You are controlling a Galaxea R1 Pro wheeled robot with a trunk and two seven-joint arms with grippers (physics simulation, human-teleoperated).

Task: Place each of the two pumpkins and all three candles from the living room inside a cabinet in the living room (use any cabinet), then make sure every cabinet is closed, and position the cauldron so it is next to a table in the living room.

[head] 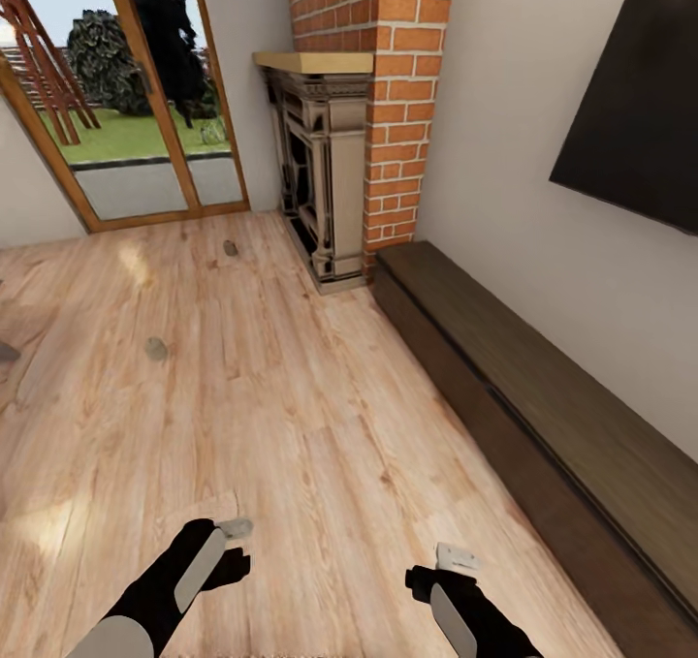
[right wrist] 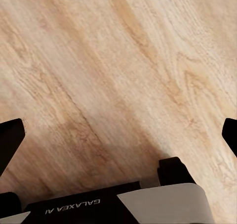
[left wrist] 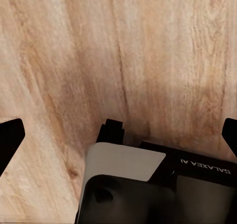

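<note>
Dark-brown cabinet (head: 543, 416) shut, 2 candles (head: 155, 349) apart.

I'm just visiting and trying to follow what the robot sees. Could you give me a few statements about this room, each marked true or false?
1. Two small grey-brown candles lie on the wooden floor. True.
2. The long dark cabinet has a drawer pulled open. False: its fronts look shut.
3. The left gripper holds a pumpkin. False: its jaws stand open with bare floor between them.
4. The right gripper is empty over the floor. True.
5. The cabinet stands along the wall beside the brick fireplace. True.
</note>
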